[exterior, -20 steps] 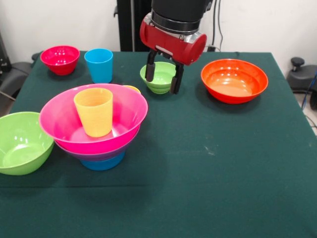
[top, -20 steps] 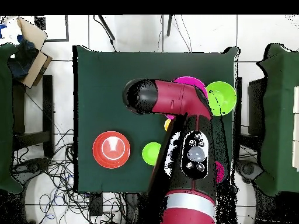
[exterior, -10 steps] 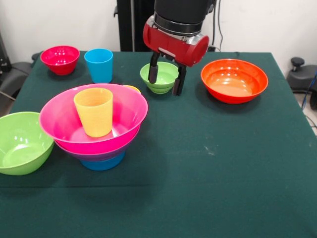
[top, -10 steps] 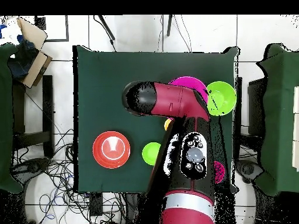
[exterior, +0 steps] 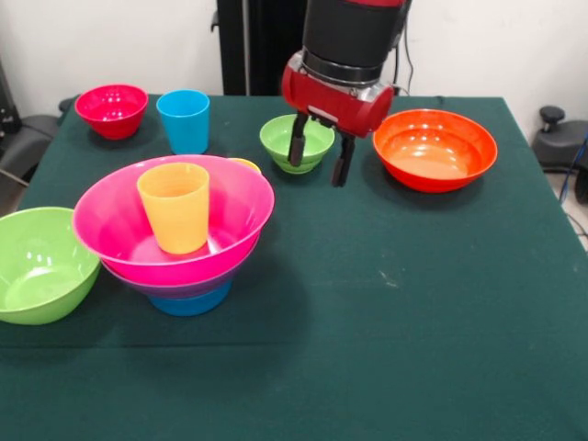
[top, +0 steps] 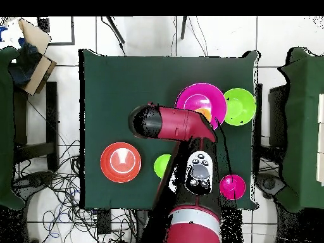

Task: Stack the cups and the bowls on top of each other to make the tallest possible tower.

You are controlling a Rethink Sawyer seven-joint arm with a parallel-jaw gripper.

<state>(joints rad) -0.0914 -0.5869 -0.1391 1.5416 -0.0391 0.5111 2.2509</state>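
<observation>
The tower stands front left: a big pink bowl (exterior: 119,225) on a purple bowl (exterior: 184,287) on a mid blue bowl (exterior: 190,300), with an orange-yellow cup (exterior: 175,207) upright inside the pink one. A pale yellow cup (exterior: 246,165) peeks out behind the pink rim. My gripper (exterior: 319,165) is open and holds nothing. One finger hangs before the middle of the small green bowl (exterior: 292,138); the other is over the cloth. The orange bowl (exterior: 434,149) lies to its right. From overhead, the arm (top: 174,123) hides the gripper, beside the pink bowl (top: 196,101).
A big lime green bowl (exterior: 37,262) sits at the table's left edge. A small red bowl (exterior: 111,108) and a sky blue cup (exterior: 184,119) stand at the back left. Overhead, the lime bowl (top: 240,106), orange bowl (top: 120,162), small green bowl (top: 162,166) and red bowl (top: 232,186) ring the arm.
In the front view the open gripper has slid right, from straddling the small green bowl to its right rim. Overhead, the arm has swung off the pink and red bowls.
</observation>
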